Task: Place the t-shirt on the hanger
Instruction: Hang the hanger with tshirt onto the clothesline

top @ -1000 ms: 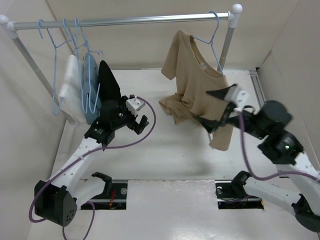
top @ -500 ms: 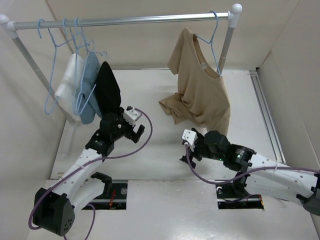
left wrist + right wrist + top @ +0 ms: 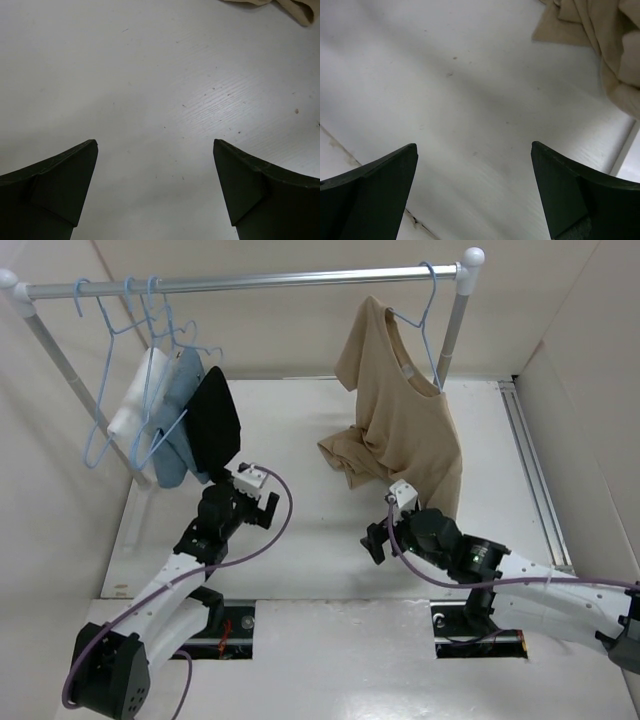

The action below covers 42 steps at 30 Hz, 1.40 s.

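The tan t-shirt (image 3: pixel 400 405) hangs on the light-blue hanger (image 3: pixel 430 310), whose hook is over the rail at the right. The shirt's lower part lies bunched on the table (image 3: pixel 350 455). My left gripper (image 3: pixel 258 510) stands open low over the table, left of the shirt and apart from it. My right gripper (image 3: pixel 376 538) is open too, just in front of the shirt's hanging hem. In the left wrist view the gripper (image 3: pixel 155 145) frames bare table, with a shirt edge (image 3: pixel 295 10) at the top right. In the right wrist view the gripper (image 3: pixel 474 146) is empty, the shirt (image 3: pixel 600 35) beyond it.
A metal rail (image 3: pixel 250 282) spans the back, with a post (image 3: pixel 455 325) at the right. At its left end hang a white garment (image 3: pixel 135 410), a light-blue one (image 3: pixel 180 415) and a black one (image 3: pixel 213 420) on blue hangers. Walls close in both sides.
My right gripper has left the t-shirt's hem and dropped low toward the near side. The left gripper has drawn back nearer. The garments at the left have swung.
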Each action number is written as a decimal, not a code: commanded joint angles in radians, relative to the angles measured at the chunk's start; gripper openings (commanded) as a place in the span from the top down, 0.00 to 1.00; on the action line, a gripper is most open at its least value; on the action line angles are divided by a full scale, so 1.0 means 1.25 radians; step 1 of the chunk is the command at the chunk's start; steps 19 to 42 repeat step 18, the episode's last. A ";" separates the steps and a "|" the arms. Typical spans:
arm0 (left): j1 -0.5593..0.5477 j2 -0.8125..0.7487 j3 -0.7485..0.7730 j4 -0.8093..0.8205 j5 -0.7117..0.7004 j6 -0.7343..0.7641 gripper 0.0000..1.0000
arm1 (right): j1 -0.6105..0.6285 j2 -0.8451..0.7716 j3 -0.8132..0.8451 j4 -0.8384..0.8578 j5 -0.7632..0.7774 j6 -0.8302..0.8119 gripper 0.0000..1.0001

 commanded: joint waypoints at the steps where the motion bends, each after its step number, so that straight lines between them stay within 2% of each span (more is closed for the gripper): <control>1: 0.011 -0.019 -0.024 0.084 -0.042 -0.040 0.00 | 0.003 -0.004 -0.009 -0.042 0.104 0.135 0.00; 3: 0.011 -0.019 -0.032 0.095 -0.042 -0.047 0.00 | 0.003 0.015 0.022 -0.130 0.146 0.199 0.00; 5: 0.019 -0.019 -0.032 0.095 -0.021 -0.047 0.00 | 0.003 0.016 0.029 -0.155 0.156 0.210 0.00; 10: 0.044 -0.026 -0.039 0.102 0.003 -0.064 0.00 | 0.003 -0.002 0.011 -0.122 0.129 0.201 0.00; 16: 0.059 -0.026 -0.039 0.102 0.003 -0.064 0.00 | 0.003 -0.051 0.001 -0.140 0.191 0.230 0.00; 42: 0.059 -0.026 -0.039 0.102 0.018 -0.064 0.00 | 0.003 -0.051 0.001 -0.140 0.199 0.230 0.00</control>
